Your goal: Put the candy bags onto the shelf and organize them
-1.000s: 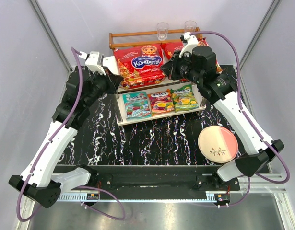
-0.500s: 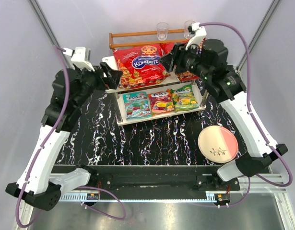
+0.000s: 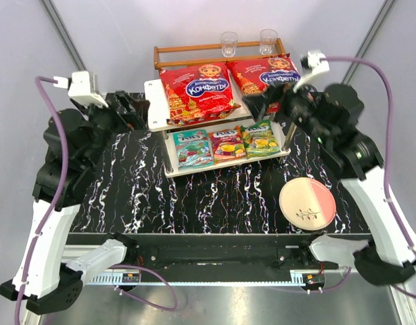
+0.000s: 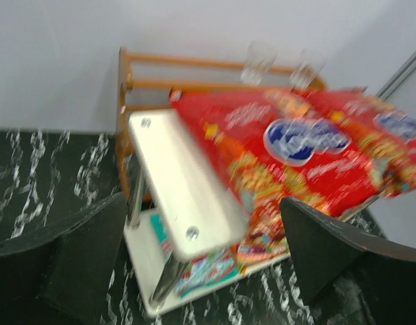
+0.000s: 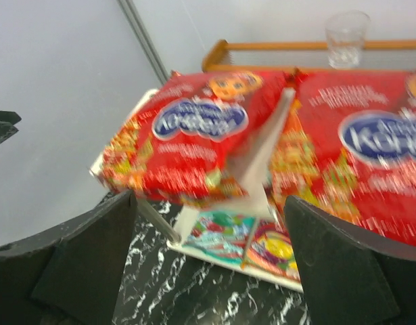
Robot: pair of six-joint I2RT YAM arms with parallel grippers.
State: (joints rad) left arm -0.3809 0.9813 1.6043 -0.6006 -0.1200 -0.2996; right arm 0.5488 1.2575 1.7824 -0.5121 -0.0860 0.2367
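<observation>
Shelf (image 3: 155, 105) stands toward 12 o'clock on the bench (image 3: 126, 196). Wooden rack (image 3: 194, 49) with two glasses (image 3: 228, 43) sits just behind it.

Top tier: two large red bags (image 3: 197, 91) side by side, overhanging the near edge.

Lower tier: teal bag (image 3: 192, 147), red-orange bag (image 3: 227, 143) and green-yellow bag (image 3: 260, 137) in a row from 9 to 3 o'clock.

Left fingers (image 4: 79, 257) wide apart, holding nothing, at the shelf's 9 o'clock. Right fingers (image 5: 86, 257) wide apart, empty, at its 3 o'clock.

Plate (image 3: 306, 204) lies at 4 o'clock on the bench.

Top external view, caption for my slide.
Two red bags atop the shelf, three small bags below; left tool and right tool open.
</observation>
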